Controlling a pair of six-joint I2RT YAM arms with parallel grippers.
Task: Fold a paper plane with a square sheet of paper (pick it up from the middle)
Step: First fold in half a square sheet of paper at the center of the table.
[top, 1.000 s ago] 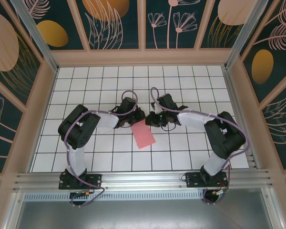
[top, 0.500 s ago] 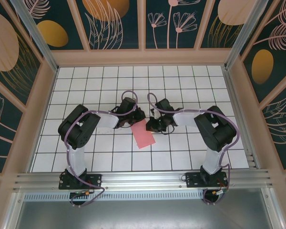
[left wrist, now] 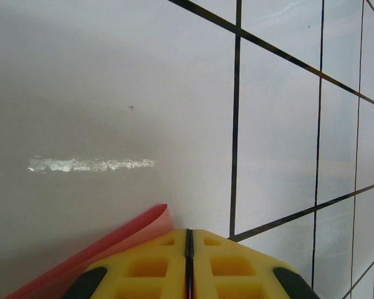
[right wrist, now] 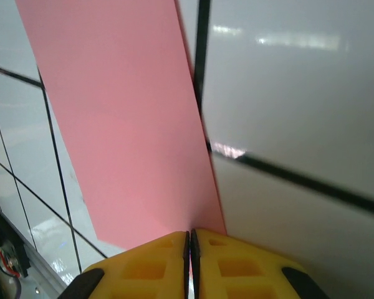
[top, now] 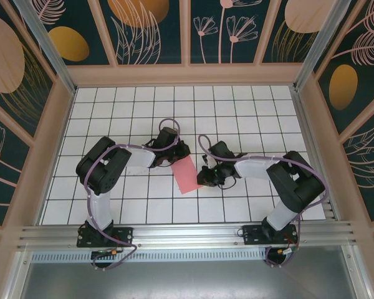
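While the pink sheet of paper [top: 186, 176] lies as a narrow folded rectangle on the white grid table [top: 112, 106] between the arms, the left gripper [top: 181, 157] is clamped shut at its far corner and the right gripper [top: 201, 177] shut at its right edge, any pinch on it unclear.

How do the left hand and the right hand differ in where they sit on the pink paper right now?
The left hand sits at the pink paper's far end; the right hand sits at its near right corner. Beside the left hand the paper's edge curls up; ahead of the right hand it lies flat. Both hands have their yellow fingers pressed shut.
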